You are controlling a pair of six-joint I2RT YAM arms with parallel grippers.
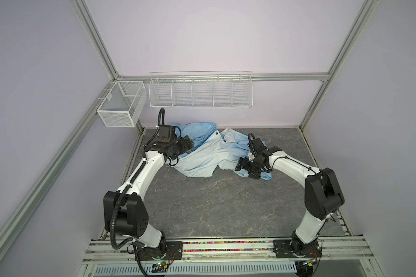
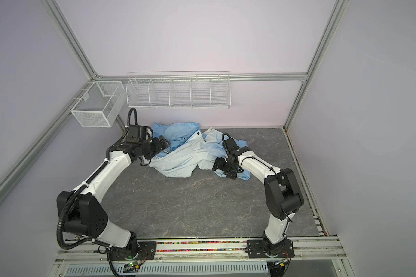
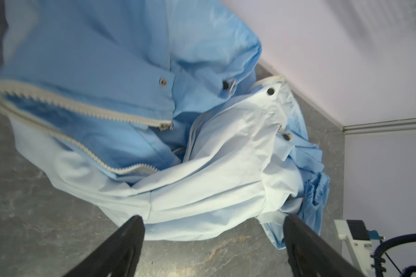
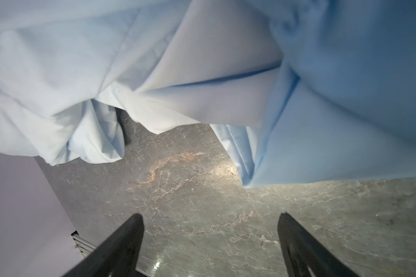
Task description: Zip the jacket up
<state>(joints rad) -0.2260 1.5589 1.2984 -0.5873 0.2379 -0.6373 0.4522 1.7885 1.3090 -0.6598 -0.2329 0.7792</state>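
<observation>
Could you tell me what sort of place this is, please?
Probably a robot lab test cell: an aluminium frame encloses a stone-look tabletop, the left arm and right arm are mounted on a rail at its front, and a wire rack hangs on the back wall.

jacket [image 1: 202, 156] on table [image 1: 202, 211], rear half | rack [image 1: 201, 96] on wall behind | basket [image 1: 120, 108] left of rack

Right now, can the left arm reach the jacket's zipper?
Probably yes. The left gripper is open and close to the jacket, and the zipper lies on top, unzipped, with nothing covering it.
</observation>
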